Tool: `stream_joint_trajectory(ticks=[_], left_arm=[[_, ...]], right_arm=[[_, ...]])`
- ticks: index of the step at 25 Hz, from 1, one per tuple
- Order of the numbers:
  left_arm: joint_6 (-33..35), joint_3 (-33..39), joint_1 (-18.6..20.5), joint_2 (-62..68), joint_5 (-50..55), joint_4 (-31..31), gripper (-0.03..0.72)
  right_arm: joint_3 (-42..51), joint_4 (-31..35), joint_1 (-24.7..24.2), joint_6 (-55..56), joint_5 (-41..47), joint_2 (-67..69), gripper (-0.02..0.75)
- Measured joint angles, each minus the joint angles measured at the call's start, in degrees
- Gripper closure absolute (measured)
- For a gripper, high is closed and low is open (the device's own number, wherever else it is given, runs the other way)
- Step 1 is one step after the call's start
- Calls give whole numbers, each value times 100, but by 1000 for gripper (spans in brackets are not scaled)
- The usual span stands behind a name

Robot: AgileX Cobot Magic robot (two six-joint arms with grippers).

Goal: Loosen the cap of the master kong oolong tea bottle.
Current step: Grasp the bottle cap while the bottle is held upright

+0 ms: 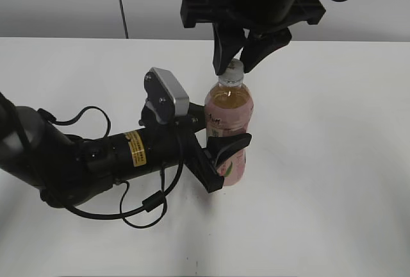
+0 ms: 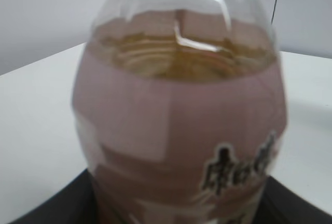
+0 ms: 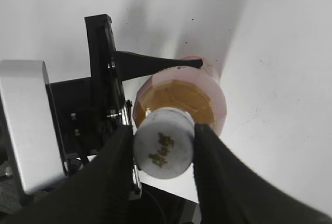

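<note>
The master kong oolong tea bottle (image 1: 229,107) stands upright on the white table, with amber tea and a pink label. My left gripper (image 1: 229,152) is shut on its lower body from the left. In the left wrist view the bottle (image 2: 176,120) fills the frame, with the dark jaws (image 2: 176,214) at both bottom corners. The white cap (image 1: 234,67) is on the neck. My right gripper (image 1: 234,70) comes down from above, a finger on each side of the cap. In the right wrist view both fingers (image 3: 163,149) press the cap (image 3: 163,142) above the bottle's shoulder (image 3: 179,97).
The white table (image 1: 333,174) lies all around the bottle, with a grey wall behind. My left arm and its cables (image 1: 96,161) lie across the table's left side. The left arm's silver camera housing (image 3: 26,125) sits to the left of the bottle.
</note>
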Motion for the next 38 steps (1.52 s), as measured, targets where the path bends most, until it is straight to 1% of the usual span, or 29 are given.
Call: stream_joint_trajectory(ticks=[2,5,8,11,14,16,17,20,23,25,28,34,37,38], left_arm=[[0,0,0,0,0,0,306],[0,0,0,0,0,0,306],[0,0,0,0,0,0,306],[6,0,0,0,0,0,306],[6,0,0,0,0,0,306],[6,0,0,0,0,0,306],[6,0,0,0,0,0,306],[6,0,0,0,0,-6,306],[-15,0,0,0,11,-40,306],[-15,0,0,0,12,-44,306],[-15,0,0,0,12,-50,306],[-22,0,0,0,12,-45,306],[-16,0,0,0,12,-39,306],[-16,0,0,0,12,-39,306]], right_arm=[[0,-2,0,-89,0,0,468],[0,-7,0,-826,0,0,468],[0,-7,0,-2499,0,0,468],[0,-7,0,-4500,0,-14,468],[0,-7,0,-6764,0,-25,470],[0,-7,0,-7516,0,-32,476],[0,-2,0,-7708,0,-36,477],[0,16,0,-7922,-6,-36,480],[0,36,0,-7875,-20,-44,512],[0,41,0,-7756,-20,-44,508],[0,58,0,-7631,-20,-44,470],[-7,230,0,-7188,-20,-56,426],[-120,462,0,-6607,-8,-56,354],[-191,491,0,-6274,-8,-56,316]])
